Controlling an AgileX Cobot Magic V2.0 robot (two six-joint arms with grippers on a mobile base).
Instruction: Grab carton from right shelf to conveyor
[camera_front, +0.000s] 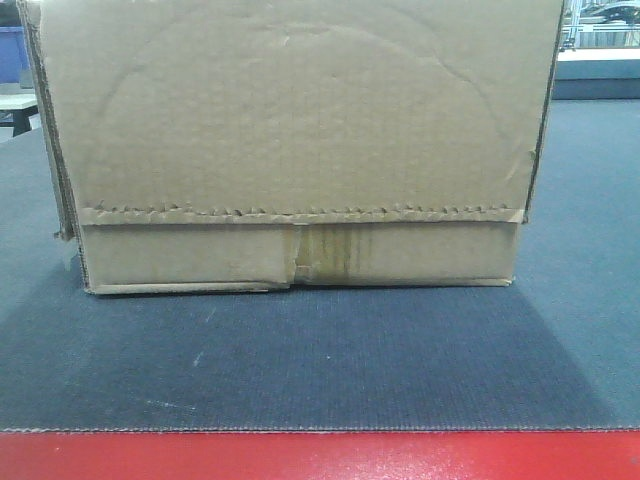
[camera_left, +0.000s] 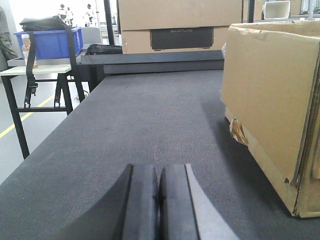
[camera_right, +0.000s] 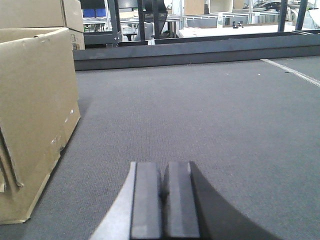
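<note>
The brown carton (camera_front: 300, 150) stands on the dark grey conveyor belt (camera_front: 300, 360), with its serrated flap edge and taped centre seam facing me. The belt's red front edge (camera_front: 320, 455) runs along the bottom. My left gripper (camera_left: 159, 172) is shut and empty, low over the belt to the left of the carton (camera_left: 270, 110). My right gripper (camera_right: 163, 170) is shut and empty, low over the belt to the right of the carton (camera_right: 35, 115). Neither gripper touches the carton. The right shelf is out of view.
A table with a blue plastic bin (camera_left: 50, 42) stands left of the belt. More cardboard boxes (camera_left: 175, 22) stand beyond the belt's far edge. Racks and benches (camera_right: 220, 15) fill the background. Open belt (camera_right: 210, 110) lies ahead of both grippers.
</note>
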